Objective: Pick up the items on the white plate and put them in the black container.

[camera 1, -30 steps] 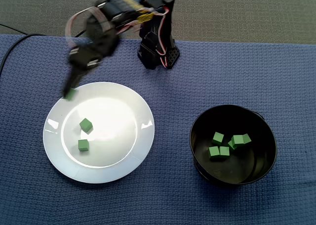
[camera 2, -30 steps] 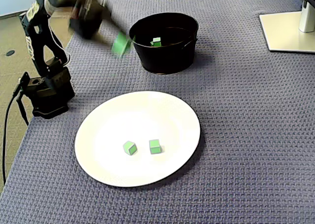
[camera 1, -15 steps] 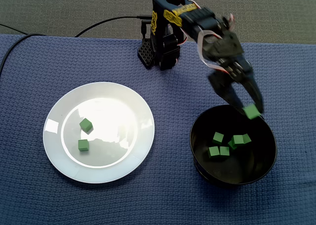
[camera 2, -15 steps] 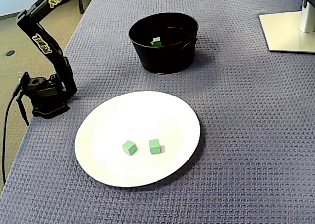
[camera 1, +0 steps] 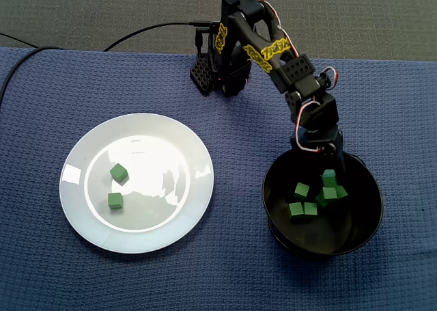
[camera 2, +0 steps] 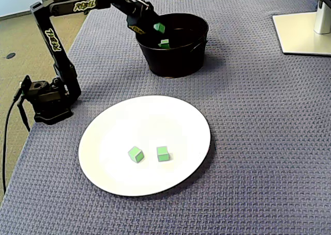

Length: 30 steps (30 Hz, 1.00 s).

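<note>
Now the hand point(camera 1: 328, 167) grips a green cube point(camera 1: 329, 178) just inside the black container point(camera 1: 365, 215).

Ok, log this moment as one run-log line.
phase: placing | gripper: shut on green cube above black container | white plate: two cubes on it | container: several cubes inside

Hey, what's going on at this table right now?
The arm's gripper hangs over the black container, holding a green cube above the few cubes already inside. Two more cubes sit apart on the white plate, not yet moved.
</note>
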Available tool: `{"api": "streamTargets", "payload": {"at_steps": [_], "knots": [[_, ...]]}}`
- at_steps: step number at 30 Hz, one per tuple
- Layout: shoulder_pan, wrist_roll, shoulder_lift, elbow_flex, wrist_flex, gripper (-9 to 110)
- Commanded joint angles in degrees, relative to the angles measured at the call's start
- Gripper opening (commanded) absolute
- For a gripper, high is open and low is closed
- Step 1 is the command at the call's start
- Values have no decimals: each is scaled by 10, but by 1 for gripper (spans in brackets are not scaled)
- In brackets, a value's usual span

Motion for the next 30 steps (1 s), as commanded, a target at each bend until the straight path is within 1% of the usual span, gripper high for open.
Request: {"api": "streamTargets", "payload": {"at_steps": [1,4,7,10,12,16,19,21,23,26,28,30], "knots": [[17,4,-14,-29,14,11],[15,-5,-5,-36,28,15],[28,11,46,-105,105,19],[84,76,113,-236,193,21],[132,93,156,-307,203,23],[233,55,196,-456,220,22],[337,28,184,-554,276,21],[425,25,175,-574,296,21],[533,56,164,-574,305,22],[679,82,138,-541,306,21],[765,91,117,-484,267,21],[828,93,92,-421,216,22]]}}
